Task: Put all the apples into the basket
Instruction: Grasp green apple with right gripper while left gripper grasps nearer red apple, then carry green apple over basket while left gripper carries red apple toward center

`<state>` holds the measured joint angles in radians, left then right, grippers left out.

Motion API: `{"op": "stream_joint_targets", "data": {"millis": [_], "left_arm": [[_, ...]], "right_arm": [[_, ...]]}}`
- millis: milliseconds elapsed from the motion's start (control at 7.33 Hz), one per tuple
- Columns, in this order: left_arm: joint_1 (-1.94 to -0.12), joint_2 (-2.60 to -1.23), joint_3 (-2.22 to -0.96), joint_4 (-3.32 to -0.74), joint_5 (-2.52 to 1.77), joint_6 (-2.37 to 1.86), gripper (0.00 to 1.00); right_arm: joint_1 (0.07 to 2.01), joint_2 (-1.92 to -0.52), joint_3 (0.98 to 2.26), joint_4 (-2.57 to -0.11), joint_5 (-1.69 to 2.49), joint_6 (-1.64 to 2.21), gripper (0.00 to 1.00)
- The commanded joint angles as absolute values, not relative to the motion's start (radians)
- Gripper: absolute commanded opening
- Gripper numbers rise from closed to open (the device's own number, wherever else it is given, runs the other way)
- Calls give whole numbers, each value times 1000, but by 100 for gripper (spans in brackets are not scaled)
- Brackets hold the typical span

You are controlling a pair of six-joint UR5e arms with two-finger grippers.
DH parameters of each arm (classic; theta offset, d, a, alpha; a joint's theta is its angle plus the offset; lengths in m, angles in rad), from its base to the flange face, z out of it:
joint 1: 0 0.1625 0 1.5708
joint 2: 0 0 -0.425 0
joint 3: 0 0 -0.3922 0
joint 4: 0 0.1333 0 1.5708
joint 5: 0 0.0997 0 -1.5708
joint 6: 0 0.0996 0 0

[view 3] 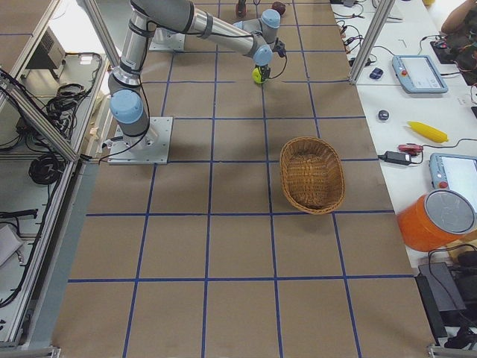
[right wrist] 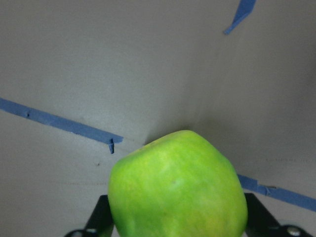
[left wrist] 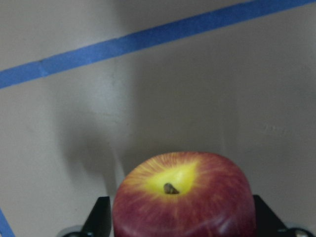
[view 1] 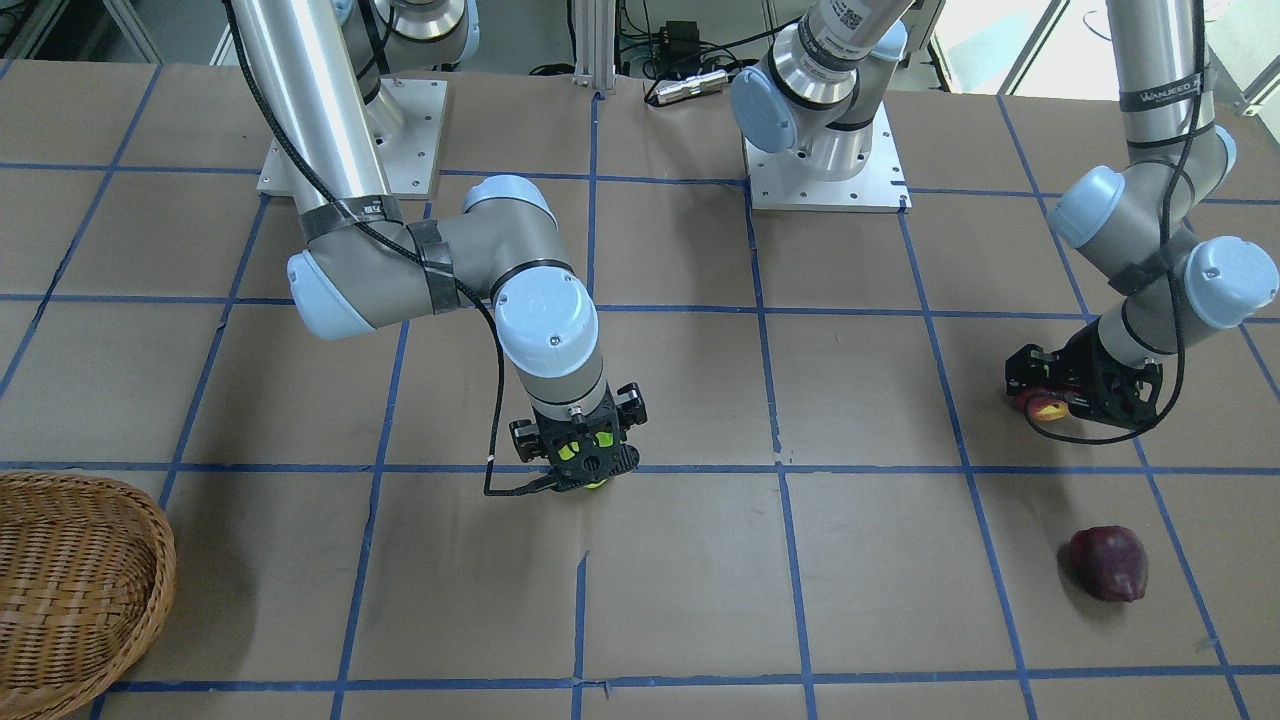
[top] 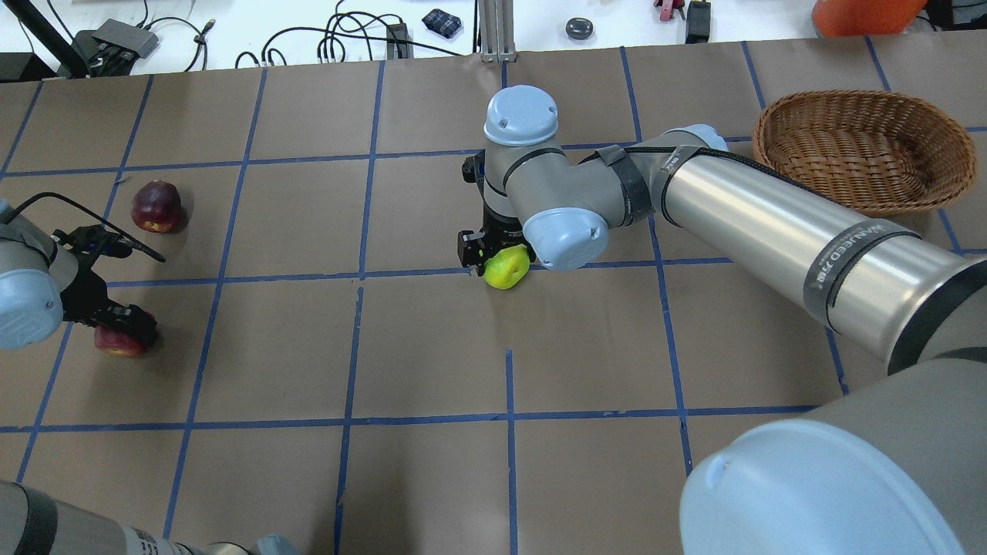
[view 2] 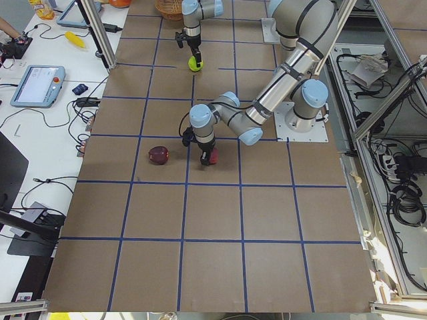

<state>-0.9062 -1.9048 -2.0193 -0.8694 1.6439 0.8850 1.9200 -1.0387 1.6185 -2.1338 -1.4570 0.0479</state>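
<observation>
Brown-papered table [top: 308, 347]: basket [top: 871, 202], 2 o'clock, holds nothing. Right gripper [top: 497, 262] clamps green apple [top: 507, 268], centre; left gripper [top: 123, 327] clamps red apple [top: 116, 344], 9 o'clock. Maroon apple [top: 156, 206] lies free, 10 o'clock. None delivered.

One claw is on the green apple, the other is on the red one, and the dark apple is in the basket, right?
Not quite. The dark apple is not in the basket; it lies on the table, far from it, as the overhead view shows. The rest is right.
</observation>
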Motion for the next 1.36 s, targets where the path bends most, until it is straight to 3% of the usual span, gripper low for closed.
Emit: {"op": "stream_joint_targets", "data": {"millis": [0,273,545,818,1227], "left_arm": [[-945,-1875,-1996,-941,1571,798,38],[-1072,-1829,-1980,-1023,1568,610,38],[-1202,-1838,-1983,-1026,1560,397,38],[-1427,-1832,-1974,-1019,1555,50,38],[-1707,-1919,-1884,-924,1493,-433,38]], "right_arm": [[1876,-1133,1576,-2018,-1459,49,0],[1620,-1263,1520,-1809,-1474,29,0],[1330,-1273,1490,-1825,-1477,-177,0],[1145,-1157,1442,-1969,-1540,-403,0],[1059,-959,1316,-2048,-1593,-506,0]]}}
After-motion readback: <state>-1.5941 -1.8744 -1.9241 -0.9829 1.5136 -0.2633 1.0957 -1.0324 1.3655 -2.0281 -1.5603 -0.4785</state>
